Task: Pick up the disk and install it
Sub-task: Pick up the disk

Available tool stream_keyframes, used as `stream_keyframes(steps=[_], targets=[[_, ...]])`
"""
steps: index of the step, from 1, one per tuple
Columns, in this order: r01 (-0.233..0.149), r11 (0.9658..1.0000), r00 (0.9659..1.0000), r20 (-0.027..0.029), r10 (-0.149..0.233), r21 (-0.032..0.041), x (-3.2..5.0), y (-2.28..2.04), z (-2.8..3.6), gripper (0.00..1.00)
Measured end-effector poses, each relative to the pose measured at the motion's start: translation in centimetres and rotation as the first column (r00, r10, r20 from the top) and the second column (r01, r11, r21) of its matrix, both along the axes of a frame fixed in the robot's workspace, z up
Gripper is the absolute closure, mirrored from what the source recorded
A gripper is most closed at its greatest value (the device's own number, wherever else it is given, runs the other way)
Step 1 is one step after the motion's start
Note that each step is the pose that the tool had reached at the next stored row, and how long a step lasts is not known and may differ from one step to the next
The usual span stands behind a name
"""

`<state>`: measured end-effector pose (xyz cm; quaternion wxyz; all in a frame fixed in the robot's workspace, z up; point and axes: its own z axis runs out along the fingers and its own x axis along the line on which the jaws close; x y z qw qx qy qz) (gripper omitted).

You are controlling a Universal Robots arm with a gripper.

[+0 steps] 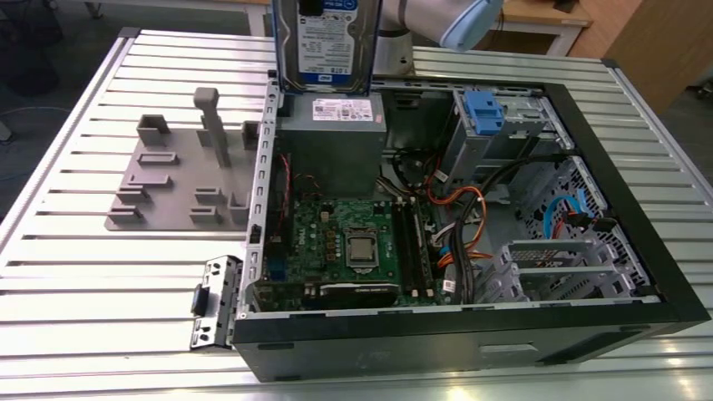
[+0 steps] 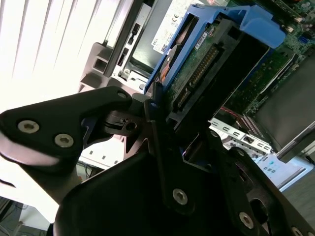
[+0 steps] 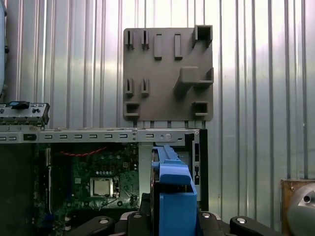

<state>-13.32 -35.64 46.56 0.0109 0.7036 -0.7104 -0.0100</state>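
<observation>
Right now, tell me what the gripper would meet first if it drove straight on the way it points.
The gripper, shut on the disk, points down into the open case. The disk's lower edge would likely meet the grey box first, though depth is unclear.

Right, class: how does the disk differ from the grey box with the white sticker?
The disk hangs upright above the computer case; the grey box sits inside it. The disk is slimmer, with blue side rails; the grey box is bulkier. Both bear labels.
</observation>
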Motion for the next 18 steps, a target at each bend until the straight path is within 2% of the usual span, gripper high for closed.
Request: stream_keyframes(steps=[18], targets=[[0.0, 1.0, 1.0, 0.0001, 0.0, -0.0047, 0.18, -0.99, -0.05, 0.64]])
